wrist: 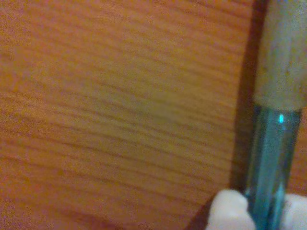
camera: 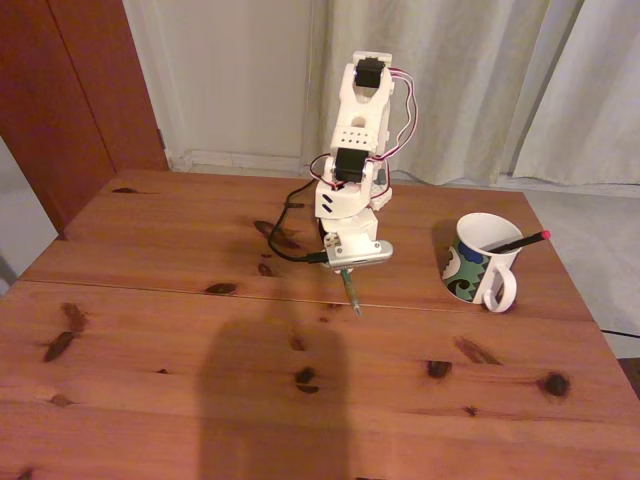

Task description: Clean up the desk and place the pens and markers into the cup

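Observation:
My gripper (camera: 345, 270) hangs low over the middle of the desk (camera: 150, 350), shut on a thin teal-green pen (camera: 352, 292) that slants down towards the wood with its tip just above or on the seam. In the wrist view the teal pen (wrist: 268, 163) runs up the right side between two white fingertips (wrist: 228, 211), and its beige grip end is at the top. The patterned white cup (camera: 478, 262) stands to the right of the arm, handle towards the front. A black pen with a red tip (camera: 522, 242) leans inside it.
A black cable (camera: 285, 240) loops on the desk left of the arm's base (camera: 350, 205). A broad shadow (camera: 270, 400) falls on the front of the desk. The desk's right edge (camera: 580, 300) drops off to the floor.

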Robot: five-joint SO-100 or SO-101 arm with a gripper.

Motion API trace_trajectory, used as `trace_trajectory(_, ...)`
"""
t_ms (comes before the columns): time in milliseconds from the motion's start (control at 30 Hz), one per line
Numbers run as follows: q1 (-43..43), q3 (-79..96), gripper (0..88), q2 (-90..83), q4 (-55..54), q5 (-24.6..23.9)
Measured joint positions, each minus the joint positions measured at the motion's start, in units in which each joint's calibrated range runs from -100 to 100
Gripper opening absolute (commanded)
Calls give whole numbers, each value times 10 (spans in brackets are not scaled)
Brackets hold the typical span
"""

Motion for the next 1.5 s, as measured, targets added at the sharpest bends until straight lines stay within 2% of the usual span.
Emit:
trace_trajectory(133, 0, -15, 8, -49, 0, -17)
trace_trajectory(300, -32, -31, 8, -136, -27, -63)
trace_trajectory(533, -109, -31, 8, -181, -226, -180)
trace_trajectory(700, -143, -31, 8, -182, -356, -225)
trace_trajectory(1067, -220, -31, 8, -213, -387, -269)
trace_trajectory(1500, -280, 82, 8, -356, -387, -272)
